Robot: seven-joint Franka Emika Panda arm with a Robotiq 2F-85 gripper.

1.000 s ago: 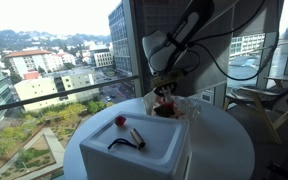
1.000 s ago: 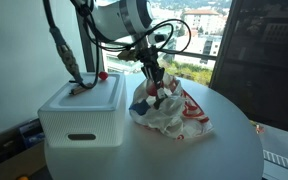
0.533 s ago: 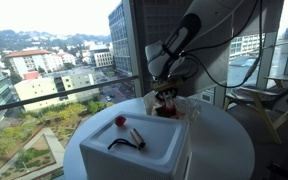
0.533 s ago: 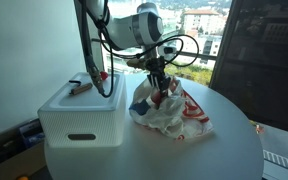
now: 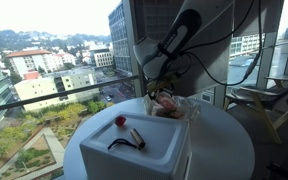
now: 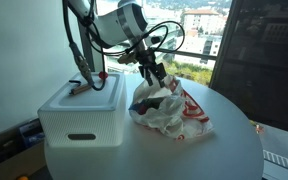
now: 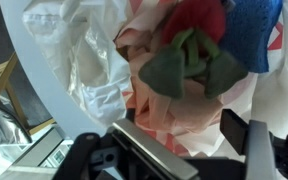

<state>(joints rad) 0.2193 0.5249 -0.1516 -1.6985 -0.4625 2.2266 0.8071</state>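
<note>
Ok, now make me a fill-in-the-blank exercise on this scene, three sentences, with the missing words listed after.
1. The gripper hangs over the plastic bag with its jaws ____, holding nothing.
2. The plastic bag lies on a round ____ table.
3. On top of the white box sits a small ____ ball.
Missing words: open; white; red.

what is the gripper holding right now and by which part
Nothing is held. In the wrist view the gripper hangs just above the plastic bag with its jaws wide apart and nothing between them.
</note>
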